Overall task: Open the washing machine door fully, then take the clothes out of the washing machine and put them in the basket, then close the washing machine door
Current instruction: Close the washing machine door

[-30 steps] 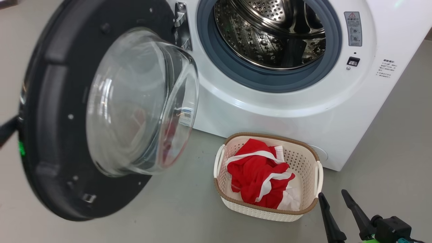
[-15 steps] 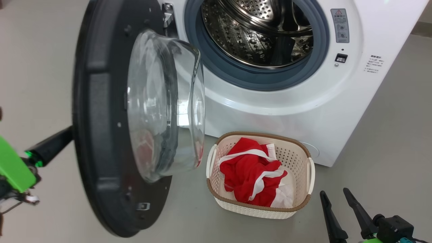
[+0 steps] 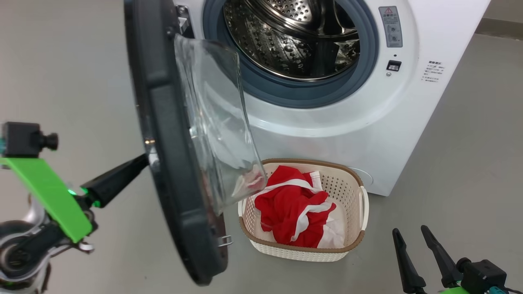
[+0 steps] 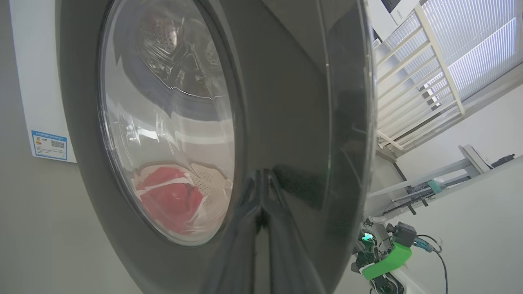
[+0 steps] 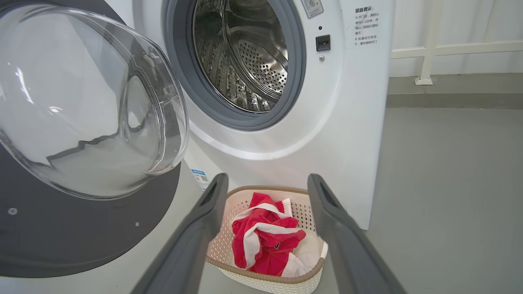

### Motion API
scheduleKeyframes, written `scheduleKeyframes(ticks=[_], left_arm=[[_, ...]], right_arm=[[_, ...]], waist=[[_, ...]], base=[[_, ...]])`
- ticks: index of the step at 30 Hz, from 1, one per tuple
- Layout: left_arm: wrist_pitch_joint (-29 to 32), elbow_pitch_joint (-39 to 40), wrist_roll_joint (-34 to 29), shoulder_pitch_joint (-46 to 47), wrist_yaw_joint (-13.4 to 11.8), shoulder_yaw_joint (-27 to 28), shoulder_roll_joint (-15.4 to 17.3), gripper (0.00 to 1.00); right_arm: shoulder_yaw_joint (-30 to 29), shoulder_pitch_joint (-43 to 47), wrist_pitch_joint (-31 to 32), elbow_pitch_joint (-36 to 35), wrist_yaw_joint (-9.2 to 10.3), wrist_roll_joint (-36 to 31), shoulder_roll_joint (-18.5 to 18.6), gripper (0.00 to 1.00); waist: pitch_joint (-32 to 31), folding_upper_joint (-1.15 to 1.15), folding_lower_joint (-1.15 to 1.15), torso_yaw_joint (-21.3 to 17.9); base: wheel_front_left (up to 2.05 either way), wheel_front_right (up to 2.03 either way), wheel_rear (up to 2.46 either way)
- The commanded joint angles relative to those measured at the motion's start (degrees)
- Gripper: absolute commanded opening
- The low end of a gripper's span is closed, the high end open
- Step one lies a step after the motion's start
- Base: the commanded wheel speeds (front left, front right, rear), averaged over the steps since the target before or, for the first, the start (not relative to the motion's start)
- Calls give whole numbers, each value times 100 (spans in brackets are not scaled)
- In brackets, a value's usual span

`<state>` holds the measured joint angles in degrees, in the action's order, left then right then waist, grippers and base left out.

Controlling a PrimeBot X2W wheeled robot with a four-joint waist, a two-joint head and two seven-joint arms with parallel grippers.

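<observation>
The washing machine (image 3: 408, 122) stands with its steel drum (image 3: 286, 36) bare. The washing machine door (image 3: 171, 163) hangs about half swung, edge-on in the head view, its glass bowl over the basket's left rim. My left gripper (image 3: 143, 160) is shut, its tip pressed on the door's glossy outer rim (image 4: 286, 102). The clothes (image 3: 294, 212), red with white bands, lie in the cream basket (image 3: 351, 192) on the floor before the machine. My right gripper (image 3: 410, 230) is open and holds nothing, low to the right of the basket. In the right wrist view the basket (image 5: 304, 210) and clothes (image 5: 261, 241) sit between its fingers.
Grey floor (image 3: 470, 171) spreads to the right of the machine and behind the door on the left. A white railing (image 5: 429, 49) runs along the wall past the machine. The door's metal latch hook (image 3: 224, 241) juts out near its lower edge.
The door has swung from wide open toward the machine, with my shut left gripper following behind it. The head camera has shifted a little. The right gripper stays put.
</observation>
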<state>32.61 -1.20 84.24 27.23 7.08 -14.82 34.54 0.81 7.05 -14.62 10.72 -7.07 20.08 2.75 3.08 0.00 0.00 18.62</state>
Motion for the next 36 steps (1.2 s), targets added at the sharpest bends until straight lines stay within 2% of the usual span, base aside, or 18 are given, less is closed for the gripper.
scheduleKeyframes(ticks=[1, 9, 22, 25, 26, 28, 33, 34, 36], left_arm=[[-63, 240, -16, 361, 41, 159, 108, 0], [-383, 267, -150, 577, 41, -215, -74, 0], [-987, -51, -137, 235, 41, -328, 144, 0], [-1140, -94, -112, 95, 41, -302, 154, 6], [-1230, -117, -92, 16, 41, -276, 155, 11], [-1405, -152, -75, -152, 41, -246, 160, 28], [-1852, -283, 20, -605, 41, -171, 118, 48], [-1934, -310, 47, -703, 41, -152, 111, 58], [-2095, -368, 63, -889, 41, -139, 96, 89]], right_arm=[[115, -102, -38, -160, -42, -58, 32, 100], [125, -91, -38, -151, -42, -58, 26, 100], [134, 41, -38, -157, -42, -53, 18, 100], [153, 53, -38, -150, -42, -59, 17, 100], [159, 57, -38, -146, -42, -64, 17, 100], [163, 73, -38, -143, -42, -59, 16, 100], [165, 140, -38, -155, -42, -30, 15, 100], [174, 148, -38, -152, -42, -30, 14, 100], [171, 157, -38, -147, -42, -23, 14, 100]], waist=[[9, 0, 0, -30], [-44, 0, 0, -167], [-202, 0, 0, -153], [-233, 0, 0, -119], [-245, 0, 0, -104], [-289, 0, 0, -55], [-370, 0, 0, 85], [-378, 0, 0, 99], [-397, 0, 0, 148]], base=[[0, 0, 0], [0, 0, 0], [0, 0, 0], [0, 0, 0], [0, 0, 0], [0, 0, 0], [0, 0, 0], [0, 0, 0], [0, 0, 0]])
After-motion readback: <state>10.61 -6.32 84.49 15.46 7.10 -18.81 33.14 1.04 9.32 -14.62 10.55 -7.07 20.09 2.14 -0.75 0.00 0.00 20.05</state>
